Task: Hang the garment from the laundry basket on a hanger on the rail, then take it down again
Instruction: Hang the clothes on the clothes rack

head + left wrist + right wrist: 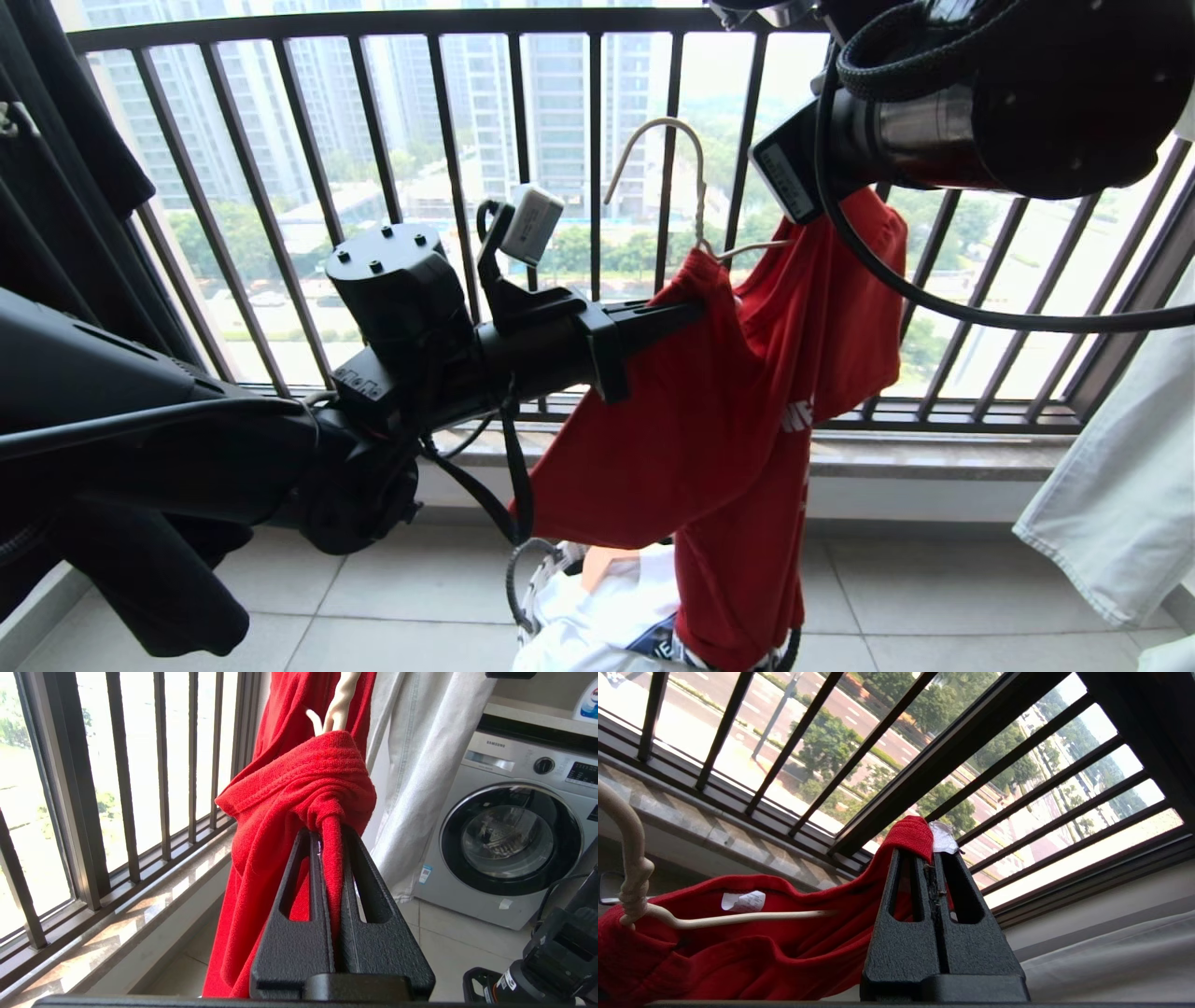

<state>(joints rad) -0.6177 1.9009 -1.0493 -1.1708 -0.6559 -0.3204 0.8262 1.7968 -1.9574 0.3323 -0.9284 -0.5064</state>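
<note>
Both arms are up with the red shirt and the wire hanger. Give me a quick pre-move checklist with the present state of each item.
1. Left gripper clamped on the red T-shirt collar fold: ok.
2. Right gripper clamped on the collar at the white neck label: ok.
3. White wire hanger inside the neck opening: ok, one arm lies inside the collar.
4. Hanger hook on a rail: not ok, it stands free before the window railing; no rail in view.
5. Shirt hem clear of the laundry basket: not ok, it hangs into it.
</note>
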